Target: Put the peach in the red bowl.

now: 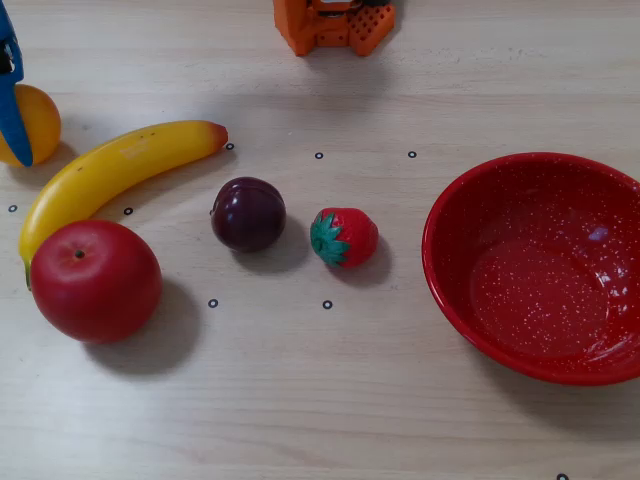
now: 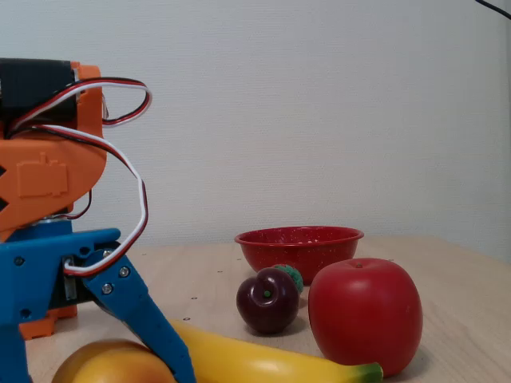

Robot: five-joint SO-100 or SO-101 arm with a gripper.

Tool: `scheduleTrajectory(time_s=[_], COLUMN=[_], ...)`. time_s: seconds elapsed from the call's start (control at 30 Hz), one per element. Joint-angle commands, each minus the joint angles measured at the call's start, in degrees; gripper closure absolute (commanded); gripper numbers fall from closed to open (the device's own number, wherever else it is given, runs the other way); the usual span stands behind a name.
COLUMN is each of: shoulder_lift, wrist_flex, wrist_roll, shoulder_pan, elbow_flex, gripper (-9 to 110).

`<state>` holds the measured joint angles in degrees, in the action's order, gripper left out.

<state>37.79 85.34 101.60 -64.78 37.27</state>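
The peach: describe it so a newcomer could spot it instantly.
In the overhead view, start at the long yellow banana on the left and follow it toward the table's left edge. Just above it sits the peach, round and yellow-orange, at the blue pincer. It's smaller than the red apple.

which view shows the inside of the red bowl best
The overhead view: it looks straight down into the red bowl, showing its empty speckled inside. The fixed view shows only its outer wall and rim behind the fruit.

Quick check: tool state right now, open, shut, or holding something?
Tool: blue fingers straddle the peach at the table's left edge; whether they are clamped on it cannot be told.
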Motion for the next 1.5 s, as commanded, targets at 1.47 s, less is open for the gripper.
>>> scheduleTrajectory(time_s=[1.47], shoulder_lift=[33.0], wrist_flex=[13.5], wrist_roll=[-95.6], shoulder_pan=[89.8], elbow_flex=[-17.3], gripper=[101])
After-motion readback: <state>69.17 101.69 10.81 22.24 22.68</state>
